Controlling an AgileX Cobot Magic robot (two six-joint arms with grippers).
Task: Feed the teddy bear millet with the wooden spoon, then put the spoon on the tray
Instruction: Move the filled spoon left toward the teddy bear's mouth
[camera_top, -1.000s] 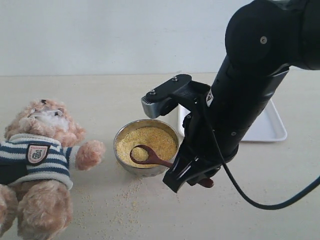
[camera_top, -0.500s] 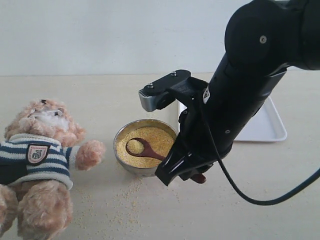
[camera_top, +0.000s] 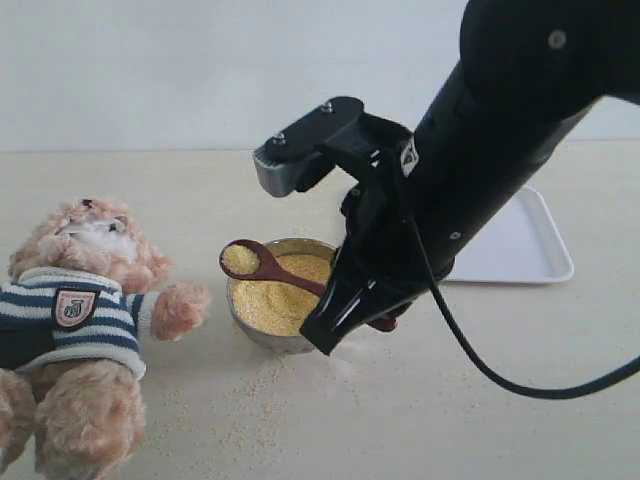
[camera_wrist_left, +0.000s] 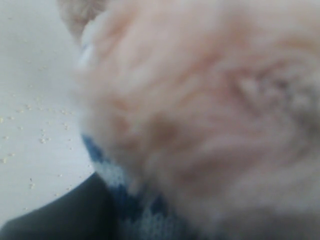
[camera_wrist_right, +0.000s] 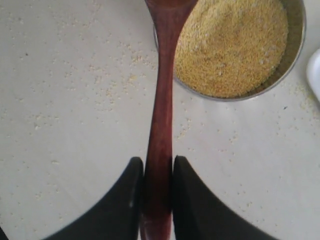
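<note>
Between the fingers (camera_wrist_right: 131, 200): handle end of the one wooden spoon (camera_wrist_right: 161, 120), pinched from both sides; two black, smooth, curved pads, gap narrow, no wider than the handle.
Right gripper (camera_wrist_right: 158, 172): one, closed on the spoon, hanging just beside the bowl, above the table.
Wooden spoon, look: dark reddish-brown, glossy, slim, long straight handle, small oval scoop.
Wooden spoon, place: scoop heaped with millet, held above the bowl's rim on the bear's side, clear of the grain in the bowl.
Bowl (camera_top: 262, 338): one, round, steel, shiny wall.
Millet (camera_wrist_right: 235, 45): fine yellow grains, filling the bowl nearly to the rim; loose grains scattered on the table around the bowl.
Table (camera_top: 450, 420): one, pale, matte.
Teddy bear (camera_top: 80, 300): one, fluffy light-brown plush, navy-and-white striped shirt with shield badge; held up near the bowl by the left gripper, one paw stretched toward it, not touching.
Tray (camera_top: 520, 250): one, flat, white, rectangular, rounded corners, low rim; on the bowl's far side from the bear, partly behind the arm.
Left gripper: hidden behind blurred fur filling the left wrist view; partly open, closed on the bear.
</note>
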